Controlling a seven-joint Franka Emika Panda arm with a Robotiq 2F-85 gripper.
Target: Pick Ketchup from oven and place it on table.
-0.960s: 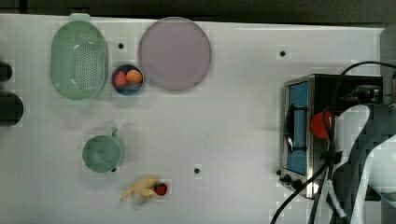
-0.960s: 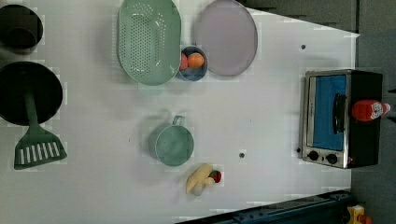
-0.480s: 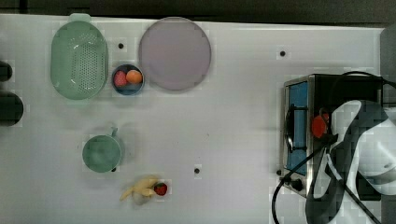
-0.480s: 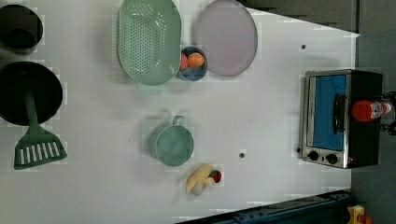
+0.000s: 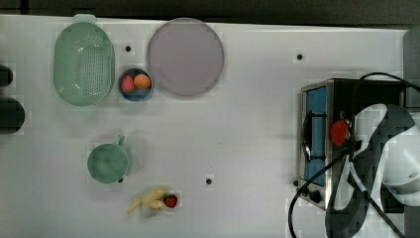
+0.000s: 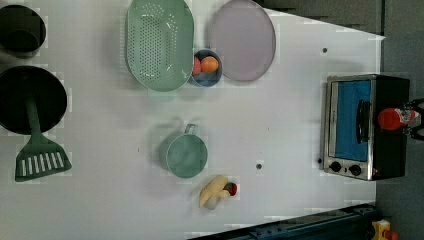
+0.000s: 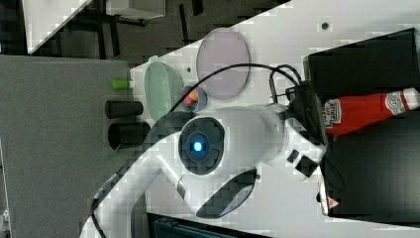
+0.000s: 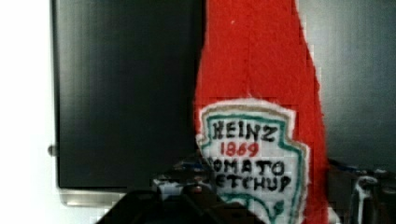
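Note:
The Ketchup (image 6: 392, 118), a red bottle with a white label, lies flat on the black top of the oven (image 6: 350, 100), which sits at the left view's right on the white table (image 6: 280, 140). My gripper (image 6: 415, 118) reaches it from above, jaws on either side of the bottle. In the wrist view the dark fingers (image 8: 159, 196) are close to the label of the Ketchup (image 8: 261, 93). The right view shows the white arm (image 7: 233, 144) leading to the Ketchup (image 7: 366, 110) over the oven (image 7: 376, 59). In the top view the Ketchup (image 5: 339, 132) lies beside the oven door (image 5: 317, 99).
On the table are a lilac plate (image 5: 185, 57), a green colander (image 5: 84, 64), a small bowl of fruit (image 5: 134, 84), a green mug (image 5: 108, 162), and a banana with a strawberry (image 5: 153, 200). A black pan and green spatula (image 6: 35, 135) lie at the left view's left.
The arm has shifted in toward the bottle and its fingers are closing from wide open onto the Ketchup. The bottle still lies in the same spot on the oven.

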